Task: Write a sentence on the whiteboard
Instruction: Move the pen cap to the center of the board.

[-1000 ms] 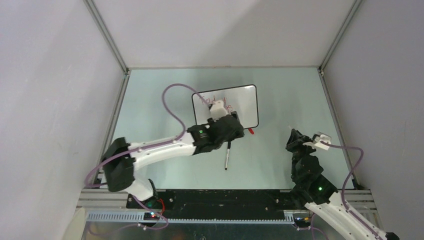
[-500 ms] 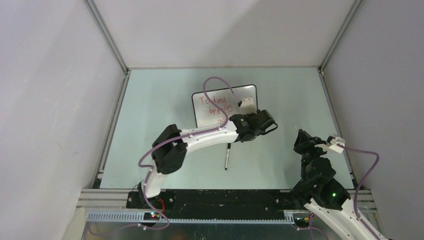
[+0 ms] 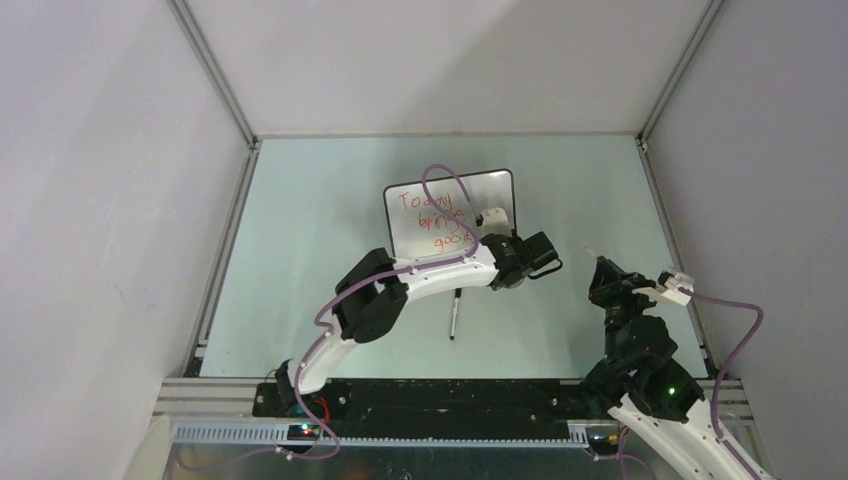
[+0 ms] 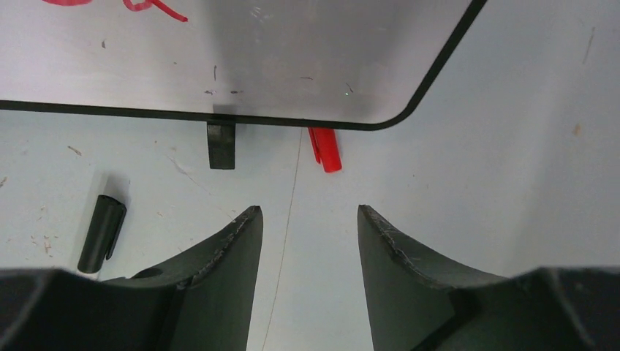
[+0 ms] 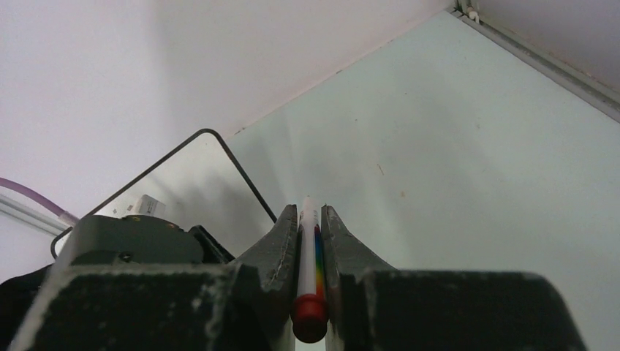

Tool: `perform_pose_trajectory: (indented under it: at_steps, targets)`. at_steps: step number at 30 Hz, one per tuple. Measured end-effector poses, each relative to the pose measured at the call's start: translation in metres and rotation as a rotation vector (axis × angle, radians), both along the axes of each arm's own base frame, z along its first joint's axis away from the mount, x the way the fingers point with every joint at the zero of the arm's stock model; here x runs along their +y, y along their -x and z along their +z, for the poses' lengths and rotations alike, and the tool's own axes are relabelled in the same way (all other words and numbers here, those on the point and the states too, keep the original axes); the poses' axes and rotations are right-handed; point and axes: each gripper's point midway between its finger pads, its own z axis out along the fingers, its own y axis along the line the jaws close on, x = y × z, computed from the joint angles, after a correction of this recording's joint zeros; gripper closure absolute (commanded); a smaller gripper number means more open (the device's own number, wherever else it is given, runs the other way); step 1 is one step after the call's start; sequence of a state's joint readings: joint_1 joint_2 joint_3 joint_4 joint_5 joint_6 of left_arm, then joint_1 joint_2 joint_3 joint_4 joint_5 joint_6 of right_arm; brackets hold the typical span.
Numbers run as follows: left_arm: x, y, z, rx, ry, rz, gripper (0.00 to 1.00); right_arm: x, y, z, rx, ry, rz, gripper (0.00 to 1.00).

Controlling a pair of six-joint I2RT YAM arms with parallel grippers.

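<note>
sentence (image 3: 432, 220): "Today / brings / good" | red handwriting, three stacked lines | on: whiteboard (image 3: 500, 190) face

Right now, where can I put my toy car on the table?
Bare table lies left of the whiteboard, out to the left wall, and behind it along the back wall. In front of the whiteboard it is crowded: the left gripper, a black pen, a red cap and a black cap. The right gripper, holding a marker, fills the near right.

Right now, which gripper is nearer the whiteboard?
Left. The left gripper hovers open at the near right corner of the whiteboard; the right gripper, shut on a marker, sits apart, farther right.
</note>
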State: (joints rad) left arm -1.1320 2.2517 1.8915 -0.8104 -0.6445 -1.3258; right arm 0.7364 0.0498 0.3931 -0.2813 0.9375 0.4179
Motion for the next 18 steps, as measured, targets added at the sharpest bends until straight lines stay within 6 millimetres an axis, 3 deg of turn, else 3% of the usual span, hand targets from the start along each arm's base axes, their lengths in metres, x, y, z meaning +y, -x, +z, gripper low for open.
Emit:
perform_pose_trajectory:
  at_steps: [18]
  targets:
    - [0.002,-0.025,-0.029,-0.115,-0.071,0.069,0.53,0.005,-0.002,0.004,-0.015,-0.002,0.034,1.00]
